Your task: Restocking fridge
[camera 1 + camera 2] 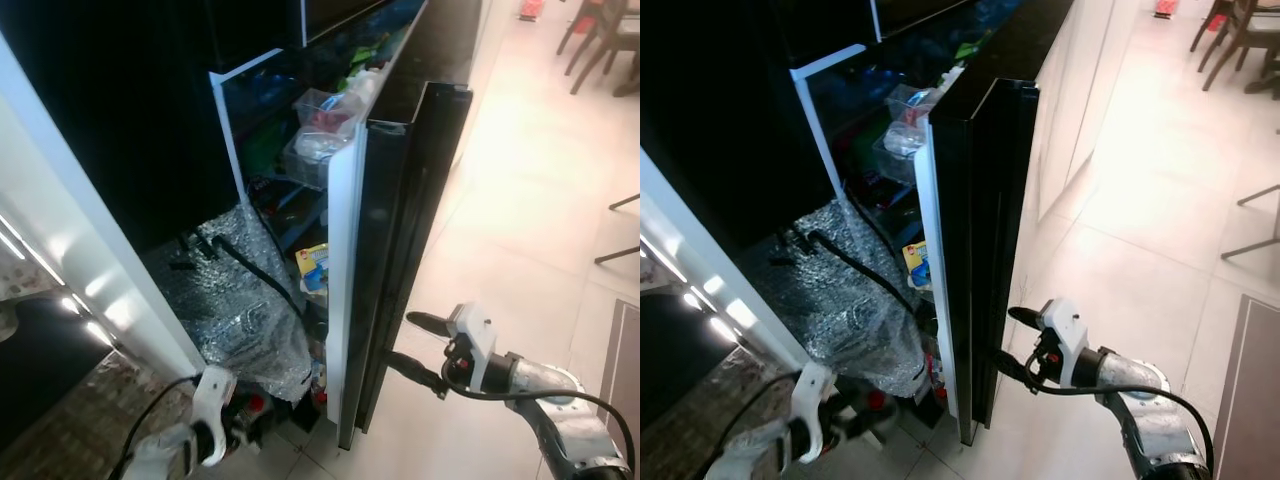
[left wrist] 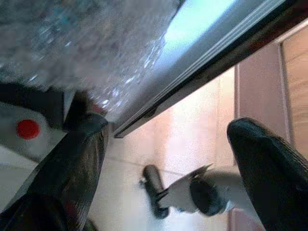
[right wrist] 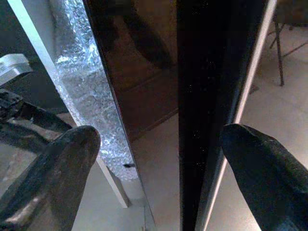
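Fridge door (image 1: 395, 250) is swung out toward the robot, edge-on in the head views, glossy black outer face on the right, white inner liner on the left. Door bins (image 1: 325, 135) up high hold packaged food; a yellow pack (image 1: 314, 265) sits lower down.

Silver insulated bag (image 1: 250, 310) with a black strap hangs in the fridge opening, left of the door, touching or nearly touching its inner edge.

Right gripper (image 1: 412, 347): fingers spread wide, just beside the door's outer face low down, holding nothing. Its wrist view looks straight at the door edge with one finger (image 3: 53, 168) to each side.

Left gripper (image 2: 168, 163): fingers wide apart, empty, low near the bag's bottom corner; a white item with a red dot (image 2: 26, 129) lies just beside one finger.

Risks, as I judge them:
- Right fingers catch the door edge and push it further or swing it shut onto the bag, since the bag sits in the door's sweep.
- Left gripper snags the strap instead of an item and drags the whole bag over.
- Foil surface is crinkly and slippery, so a pinch on it probably slips.
- Fridge interior is too dark to judge free shelf space.
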`<state>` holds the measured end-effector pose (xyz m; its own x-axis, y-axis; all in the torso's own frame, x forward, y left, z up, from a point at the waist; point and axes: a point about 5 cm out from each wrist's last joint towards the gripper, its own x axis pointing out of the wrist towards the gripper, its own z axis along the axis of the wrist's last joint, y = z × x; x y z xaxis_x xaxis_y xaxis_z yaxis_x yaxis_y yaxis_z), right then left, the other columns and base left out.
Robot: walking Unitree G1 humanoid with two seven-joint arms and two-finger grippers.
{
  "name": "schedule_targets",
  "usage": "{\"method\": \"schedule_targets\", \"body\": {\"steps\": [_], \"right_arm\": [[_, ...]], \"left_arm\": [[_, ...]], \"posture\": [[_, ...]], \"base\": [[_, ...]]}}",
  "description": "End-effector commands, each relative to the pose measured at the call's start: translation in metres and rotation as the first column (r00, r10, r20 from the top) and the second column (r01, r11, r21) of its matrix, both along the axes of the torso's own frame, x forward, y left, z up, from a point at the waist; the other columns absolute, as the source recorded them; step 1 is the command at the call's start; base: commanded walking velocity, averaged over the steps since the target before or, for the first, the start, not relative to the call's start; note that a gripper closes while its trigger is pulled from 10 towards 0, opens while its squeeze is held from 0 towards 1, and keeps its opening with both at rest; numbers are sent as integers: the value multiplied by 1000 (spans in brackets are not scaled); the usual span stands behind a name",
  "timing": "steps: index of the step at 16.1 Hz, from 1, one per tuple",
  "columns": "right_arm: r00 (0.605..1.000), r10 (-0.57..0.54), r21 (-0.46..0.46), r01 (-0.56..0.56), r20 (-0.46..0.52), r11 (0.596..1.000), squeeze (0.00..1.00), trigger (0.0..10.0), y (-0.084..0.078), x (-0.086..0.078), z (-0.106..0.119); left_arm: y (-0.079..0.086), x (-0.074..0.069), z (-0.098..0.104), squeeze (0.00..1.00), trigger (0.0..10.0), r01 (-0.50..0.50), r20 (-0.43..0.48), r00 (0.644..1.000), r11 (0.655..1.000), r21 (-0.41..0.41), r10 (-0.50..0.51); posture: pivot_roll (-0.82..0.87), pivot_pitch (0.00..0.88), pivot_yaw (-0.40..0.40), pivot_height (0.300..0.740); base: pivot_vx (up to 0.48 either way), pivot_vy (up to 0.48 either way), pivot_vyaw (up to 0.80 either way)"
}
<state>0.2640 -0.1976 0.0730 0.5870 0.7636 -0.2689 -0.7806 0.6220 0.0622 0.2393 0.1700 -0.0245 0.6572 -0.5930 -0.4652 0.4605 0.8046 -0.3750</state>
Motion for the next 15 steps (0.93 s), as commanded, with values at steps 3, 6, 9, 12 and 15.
{"method": "schedule_targets", "body": {"steps": [3, 6, 9, 12, 15], "right_arm": [[1000, 1, 6, -1, 12, 1000, 0, 10000, 4, 0, -1], [1000, 0, 7, 0, 12, 1000, 0, 10000, 5, 0, -1], [1000, 3, 8, -3, 11, 1000, 0, 10000, 6, 0, -1], [1000, 9, 7, -9, 10, 1000, 0, 10000, 6, 0, -1], [1000, 17, 6, -17, 3, 1000, 0, 10000, 7, -1, -2]], "left_arm": [[-8, 9, 1, 0, 10000, -45, 5, 999, 998, 35, 45], [0, 11, -1, 0, 10000, -141, 9, 990, 987, 83, 141], [2, 7, -6, 0, 10000, -139, -12, 990, 983, 117, 142], [-3, 12, -5, 0, 10000, -182, -20, 983, 980, 80, 184], [-10, 14, -4, 0, 10000, -188, -39, 981, 982, 8, 189]], "posture": [[-30, 42, 72, 740], [-25, 43, 71, 740], [-26, 44, 68, 740], [-36, 46, 63, 740], [-44, 47, 54, 740]], "base": [[0, 0, 0], [0, 0, 0], [0, 0, 0], [0, 0, 0], [0, 0, 0]]}}
